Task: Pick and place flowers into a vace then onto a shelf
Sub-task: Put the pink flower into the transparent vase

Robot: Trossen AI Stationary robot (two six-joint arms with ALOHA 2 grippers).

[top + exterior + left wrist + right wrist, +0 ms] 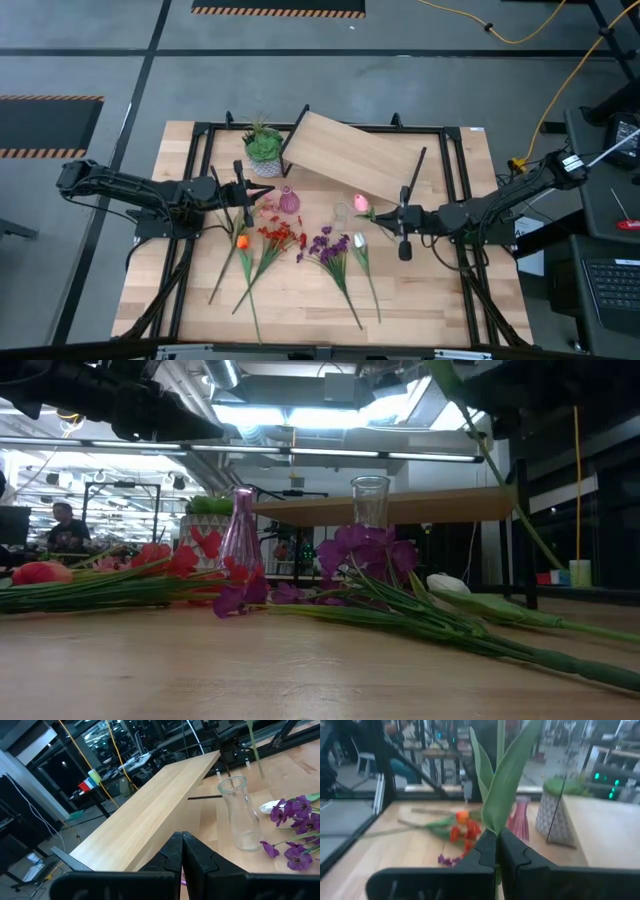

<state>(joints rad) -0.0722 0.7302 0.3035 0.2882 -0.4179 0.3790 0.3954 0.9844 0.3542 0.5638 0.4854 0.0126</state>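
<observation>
My right gripper is shut on a pink tulip, held above the table just right of the clear glass vase. A pink vase stands farther left. More flowers lie flat on the table: an orange tulip, red clusters, purple clusters and a white tulip. The shelf stands behind the vases. My left gripper is shut on nothing, left of the pink vase. My right gripper pinches the tulip's stem between its two fingers, where the long green leaves spring from it. The fingers reach in about level from the table's right side. The tulip is lifted clear, and its thin stalk slants down below the gripper.
A spiky green plant in a white pot stands at the shelf's left end. A black metal frame runs around the tabletop. The near part of the table to the right of the stems is bare wood.
</observation>
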